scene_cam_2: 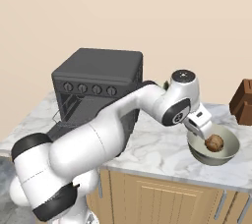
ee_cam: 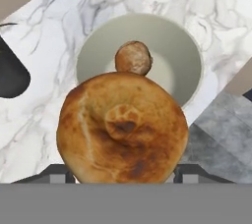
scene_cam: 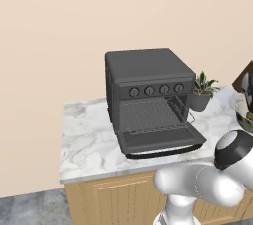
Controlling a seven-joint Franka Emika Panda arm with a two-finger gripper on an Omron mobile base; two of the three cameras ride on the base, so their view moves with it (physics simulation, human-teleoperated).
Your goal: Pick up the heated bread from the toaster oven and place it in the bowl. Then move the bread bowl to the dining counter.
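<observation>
- Your hand (scene_cam_2: 209,137) holds the heated bread (ee_cam: 122,127) above the bowl (ee_cam: 189,61).
- At your 12 o'clock in the hand view, a smaller bun (ee_cam: 133,57) sits inside the bowl.
- You see the toaster oven (scene_cam: 148,98) open on the bench (scene_cam: 89,140).

- No text, label, brand, number or sign can be read anywhere.
- The four knobs (scene_cam: 156,90) on the toaster oven (scene_cam: 148,100) carry small marks, too small to read.

Golden-orange bread (ee_cam: 122,128), browner on top; bowl (ee_cam: 187,66) cream-white inside; dark grey toaster oven (scene_cam: 148,98); grey-veined white marble counter (scene_cam: 86,140).
</observation>
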